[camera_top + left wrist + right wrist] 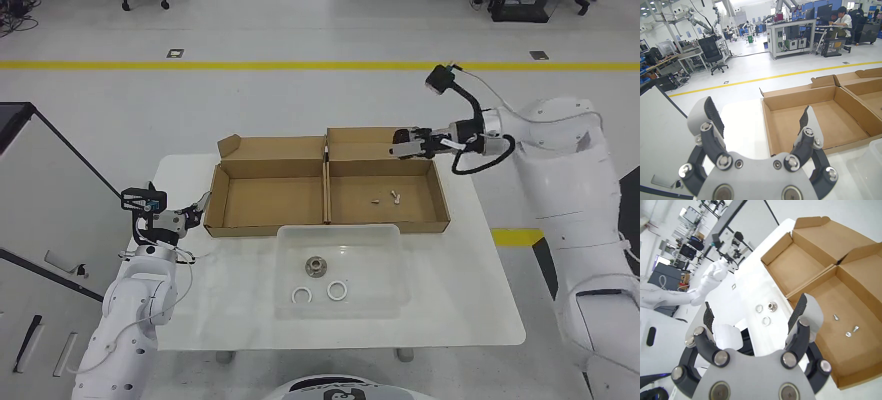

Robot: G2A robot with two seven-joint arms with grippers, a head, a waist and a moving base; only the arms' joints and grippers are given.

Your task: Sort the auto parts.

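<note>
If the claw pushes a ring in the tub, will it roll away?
Probably not: the ring lies flat in the tub, so it would likely slide. It looks smooth and hard, so it may slip when pinched.

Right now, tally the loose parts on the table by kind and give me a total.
Rings: 2
Metal hub: 1
Bolts: 2
Nut: 1
Total: 6

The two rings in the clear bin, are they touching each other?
Apart. The top view shows bare bin floor between one ring and the other ring; the right wrist view shows the same gap.
</note>
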